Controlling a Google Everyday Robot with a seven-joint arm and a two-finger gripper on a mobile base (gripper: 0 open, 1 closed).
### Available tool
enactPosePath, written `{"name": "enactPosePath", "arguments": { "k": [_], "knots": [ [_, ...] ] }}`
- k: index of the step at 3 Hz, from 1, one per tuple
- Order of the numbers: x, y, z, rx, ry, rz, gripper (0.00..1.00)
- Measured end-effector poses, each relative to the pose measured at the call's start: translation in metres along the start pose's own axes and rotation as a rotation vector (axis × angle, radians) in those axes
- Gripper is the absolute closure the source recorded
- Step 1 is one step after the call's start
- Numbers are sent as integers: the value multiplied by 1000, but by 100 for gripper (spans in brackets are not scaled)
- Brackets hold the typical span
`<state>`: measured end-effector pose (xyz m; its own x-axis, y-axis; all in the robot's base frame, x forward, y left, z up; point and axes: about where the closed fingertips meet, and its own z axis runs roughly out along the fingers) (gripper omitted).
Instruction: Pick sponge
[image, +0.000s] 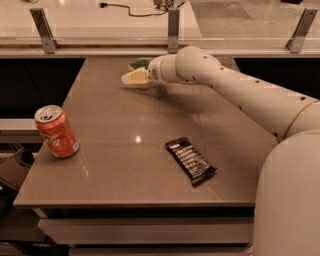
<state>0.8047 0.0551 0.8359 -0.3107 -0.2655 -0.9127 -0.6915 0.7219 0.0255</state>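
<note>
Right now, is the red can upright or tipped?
Upright: the red can stands on its base, lid up. The gripper is near the sponge at the far edge.

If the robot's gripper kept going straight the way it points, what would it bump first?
Probably nothing. The gripper points left over the far end of the table, with only bare tabletop that way. The sponge lies just beyond it, beside rather than ahead, though depth is hard to judge.
</note>
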Motion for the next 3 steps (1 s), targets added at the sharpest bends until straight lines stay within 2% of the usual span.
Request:
{"name": "enactPosePath", "arguments": {
  "k": [3],
  "knots": [
    [2, 5, 5, -10, 4, 0, 88]
  ]
}}
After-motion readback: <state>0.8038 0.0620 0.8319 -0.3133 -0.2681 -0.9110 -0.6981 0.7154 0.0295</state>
